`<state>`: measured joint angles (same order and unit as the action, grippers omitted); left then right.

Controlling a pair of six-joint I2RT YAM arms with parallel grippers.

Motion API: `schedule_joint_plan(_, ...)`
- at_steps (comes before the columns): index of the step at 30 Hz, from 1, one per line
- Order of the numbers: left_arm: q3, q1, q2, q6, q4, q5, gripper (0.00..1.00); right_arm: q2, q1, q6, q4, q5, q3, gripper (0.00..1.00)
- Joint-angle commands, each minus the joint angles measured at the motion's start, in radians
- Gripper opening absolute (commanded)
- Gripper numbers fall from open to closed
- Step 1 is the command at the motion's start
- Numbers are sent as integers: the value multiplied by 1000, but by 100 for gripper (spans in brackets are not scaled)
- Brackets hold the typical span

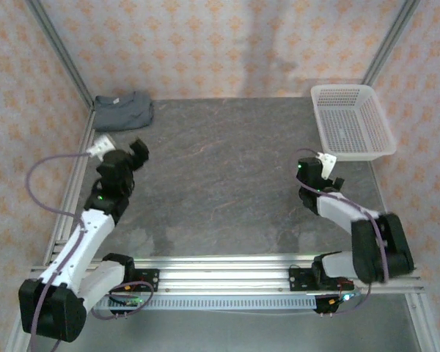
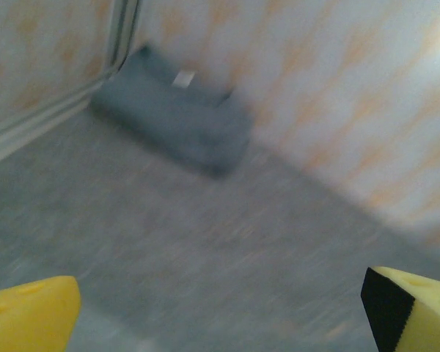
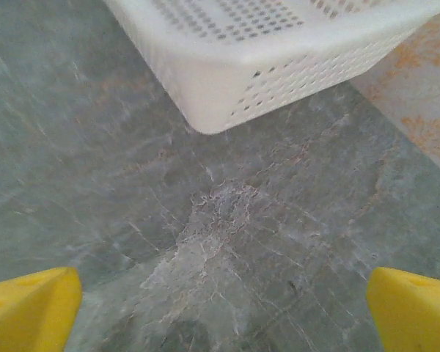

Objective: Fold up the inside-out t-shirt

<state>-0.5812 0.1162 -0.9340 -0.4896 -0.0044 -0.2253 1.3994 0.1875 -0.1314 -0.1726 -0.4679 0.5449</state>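
I've got the grey stone-look table (image 1: 227, 183) filling most of the top cam, w/ patterned walls on 3 sides. L arm (image 1: 92, 224) stretches up the left side; R arm (image 1: 352, 216) is folded back on the right. The white mesh basket (image 1: 352, 121) sits on the table in the far right corner, and the R wrist cam has its near corner just ahead. The inside-out t-shirt (image 1: 123, 110) lies as a compact folded bundle in the far left corner, against the back wall beside the frame post, well apart from the basket. L gripper (image 1: 139, 152) hangs near it, not touching. On the L wrist cam its yellow fingertips (image 2: 29, 315) sit at opposite edges, so the jaws are spread wide w/ nothing btwn them. R gripper (image 1: 328, 167) is near the basket's front edge, jaws equally wide, just bare table btwn, holding nothing. A small pale tag (image 2: 183, 78) shows on top of the shirt.
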Motion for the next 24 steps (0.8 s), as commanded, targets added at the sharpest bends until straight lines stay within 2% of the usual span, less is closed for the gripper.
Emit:
schedule_joint_plan(1, 111, -1, 26, 210, 198, -58, 100, 120, -19, 179, -276, -9, 67, 100)
schedule_joint_plan(2, 110, -2, 7, 218, 191, -91, 100, 149, -28, 188, -356, -1, 57, 100)
schedule_joint_plan(3, 100, -3, -21, 229, 175, -126, 100, 167, -55, 162, -353, 40, 53, 100)
schedule_joint_plan(4, 93, -4, -59, 243, 173, -156, 100, 138, -60, 157, -359, 79, 27, 100)
schedule_joint_plan(5, 89, -6, -91, 256, 176, -168, 100, 111, -76, 169, -440, 152, -41, 100)
schedule_joint_plan(6, 93, -9, -126, 274, 199, -168, 100, 95, -112, 155, -599, 270, -157, 100)
schedule_joint_plan(7, 112, -9, -164, 299, 265, -160, 100, 150, -167, 143, -883, 365, -258, 100)
schedule_joint_plan(8, 140, -9, -196, 335, 352, -136, 100, 157, -181, 120, -945, 354, -268, 100)
schedule_joint_plan(10, 189, -12, -284, 420, 546, -83, 100, 98, -184, 125, -613, 386, -153, 100)
schedule_joint_plan(12, 183, -37, -374, 462, 638, -41, 100, 139, -161, 153, -707, 362, -162, 99)
schedule_joint_plan(13, 182, -69, -422, 451, 688, 2, 100, 110, -158, 134, -623, 326, -140, 99)
schedule_joint_plan(14, 166, -101, -455, 417, 671, 36, 100, 115, -153, 140, -630, 313, -148, 99)
schedule_joint_plan(15, 165, -117, -490, 419, 712, 72, 100, 132, -148, 146, -679, 306, -157, 99)
schedule_joint_plan(16, 162, -108, -500, 456, 694, 149, 100, 122, -145, 145, -649, 302, -146, 99)
schedule_joint_plan(18, 227, -107, -600, 499, 956, 223, 100, 125, -146, 145, -652, 301, -149, 99)
schedule_joint_plan(19, 204, -118, -542, 460, 813, 189, 100, 120, -146, 144, -642, 301, -145, 99)
schedule_joint_plan(20, 197, -119, -552, 449, 800, 161, 100, 118, -146, 143, -628, 303, -144, 99)
schedule_joint_plan(21, 195, -112, -587, 470, 870, 168, 100, 123, -145, 146, -648, 302, -148, 99)
schedule_joint_plan(22, 163, -98, -555, 474, 755, 155, 100, 119, -145, 144, -636, 301, -145, 99)
schedule_joint_plan(24, 171, -87, -575, 490, 806, 144, 100, 122, -145, 146, -646, 300, -148, 99)
